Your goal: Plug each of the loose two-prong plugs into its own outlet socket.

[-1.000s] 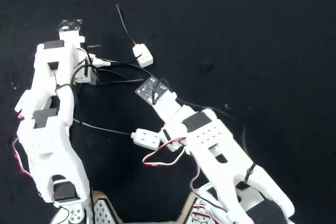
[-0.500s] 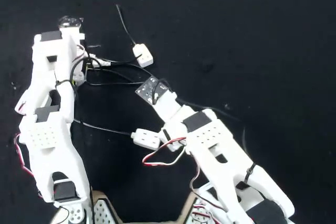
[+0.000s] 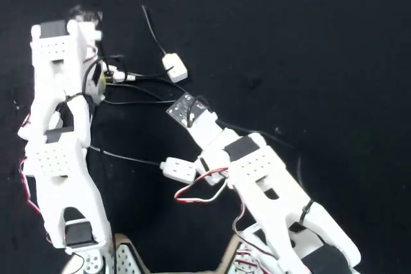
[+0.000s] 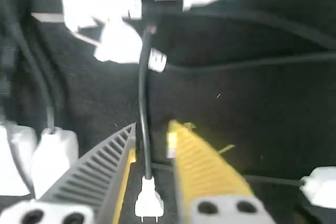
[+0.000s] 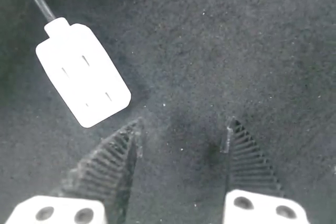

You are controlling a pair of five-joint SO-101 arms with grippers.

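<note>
On the high view, my left arm [image 3: 58,133] runs up the left edge of the frame. Its tip sits in the upper left among black cords and some loose white plugs [image 3: 121,76]. My right arm [image 3: 270,184] comes in from the lower right corner and ends near the centre. The upper socket block [image 3: 174,67] lies on the black cloth [image 3: 308,62] just above centre-left, near the right arm's tip. Its lead trails toward the top of the frame. The lower socket block [image 3: 178,169] lies below centre, just beside the right arm, with its lead running off to the left.

On the left wrist view, the left gripper [image 4: 152,128] has a narrow gap between its grey finger [image 4: 105,166] and yellow finger [image 4: 205,171]. A black cord [image 4: 142,103] runs through that gap, close along the grey finger. A white two-prong plug [image 4: 147,205] sits at the cord's end, deep between the two fingers, apart from both. Beyond the tips the view is blurred, though I can make out more white plugs with bare prongs.

On the right wrist view, the right gripper [image 5: 184,124] is spread wide over bare cloth and pinches nothing. The lower socket block lies flat with its slots facing up, just beyond one fingertip and outside the jaws.
</note>
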